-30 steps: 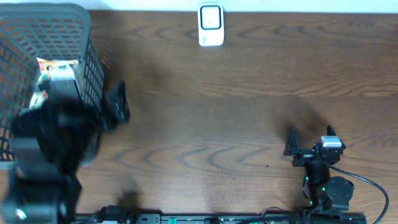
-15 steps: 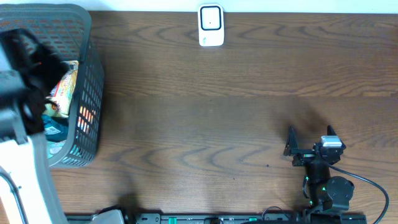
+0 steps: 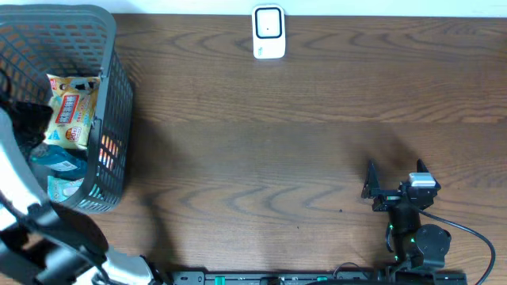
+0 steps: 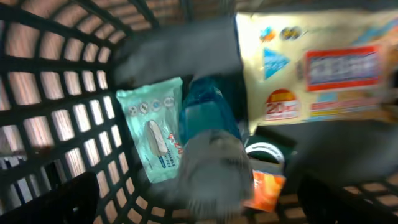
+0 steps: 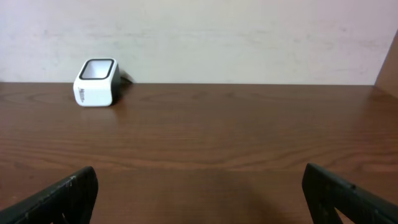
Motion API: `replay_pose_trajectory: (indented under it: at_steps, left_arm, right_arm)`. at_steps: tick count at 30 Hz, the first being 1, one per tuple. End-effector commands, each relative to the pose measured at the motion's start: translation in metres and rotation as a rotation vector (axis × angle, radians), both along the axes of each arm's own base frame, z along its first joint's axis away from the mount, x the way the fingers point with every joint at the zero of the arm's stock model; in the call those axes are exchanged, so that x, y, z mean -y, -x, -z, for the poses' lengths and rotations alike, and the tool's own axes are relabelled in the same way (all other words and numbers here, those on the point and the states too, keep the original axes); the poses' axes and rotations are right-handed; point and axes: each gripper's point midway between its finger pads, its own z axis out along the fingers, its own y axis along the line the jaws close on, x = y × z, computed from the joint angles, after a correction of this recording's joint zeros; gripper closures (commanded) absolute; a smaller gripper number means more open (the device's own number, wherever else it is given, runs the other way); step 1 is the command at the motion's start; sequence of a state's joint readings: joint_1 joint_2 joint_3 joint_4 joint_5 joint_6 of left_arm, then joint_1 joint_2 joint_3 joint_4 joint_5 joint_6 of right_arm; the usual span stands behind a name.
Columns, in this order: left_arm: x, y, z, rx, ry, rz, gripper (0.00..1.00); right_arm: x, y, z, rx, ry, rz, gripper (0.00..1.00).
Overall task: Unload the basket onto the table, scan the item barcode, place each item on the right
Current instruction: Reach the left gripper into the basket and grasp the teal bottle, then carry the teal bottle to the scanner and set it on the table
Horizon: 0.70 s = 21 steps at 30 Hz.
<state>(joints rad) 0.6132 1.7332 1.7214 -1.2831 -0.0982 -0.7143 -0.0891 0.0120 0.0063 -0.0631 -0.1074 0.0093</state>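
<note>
"Where do the claws stand?"

"The right gripper (image 3: 394, 180) sits near the front of the table (image 3: 301, 119), jaws wide apart, gripping nothing. The left gripper (image 4: 199, 208) hangs above the contents of the basket (image 3: 111, 103), its jaws also spread and empty."

"And the goods?"

"A yellow snack packet (image 4: 317, 68) lies in the basket beside a wipes pack (image 4: 152, 134). The scanner (image 3: 268, 32) stands at the far edge."

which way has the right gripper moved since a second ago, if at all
No. The right gripper has not moved: in the overhead view it sits at the same spot below and to the right of the white scanner, with its jaws open as before.
</note>
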Motion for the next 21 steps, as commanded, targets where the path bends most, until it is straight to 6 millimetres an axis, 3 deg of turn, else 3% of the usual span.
replay_pose_trajectory:
  at_steps: [1, 7, 10, 14, 17, 21]
  left_arm:
    - [0.002, -0.002, 0.035, -0.075, 0.081, -0.017, 0.02]
    - [0.0, -0.004, 0.061, -0.136, 0.123, -0.018, 0.01]
    - [-0.001, -0.005, 0.066, -0.145, 0.129, -0.017, 0.22]
    - [-0.001, -0.007, 0.066, -0.141, 0.126, -0.017, 0.39]
    - [-0.001, -0.006, 0.066, -0.151, 0.129, 0.021, 0.67]
    - [0.001, -0.004, 0.066, -0.161, 0.135, 0.035, 0.78]
  right_arm:
    - [-0.001, 0.0, 0.0, 0.001, 0.015, -0.003, 0.01]
    - [-0.001, 0.0, 0.0, 0.001, 0.015, -0.003, 0.01]
    - [-0.001, 0.0, 0.0, 0.001, 0.015, -0.003, 0.01]
    - [-0.001, 0.0, 0.0, 0.001, 0.015, -0.003, 0.01]
    - [-0.001, 0.0, 0.0, 0.001, 0.015, -0.003, 0.01]
    - [-0.001, 0.0, 0.0, 0.001, 0.015, -0.003, 0.01]
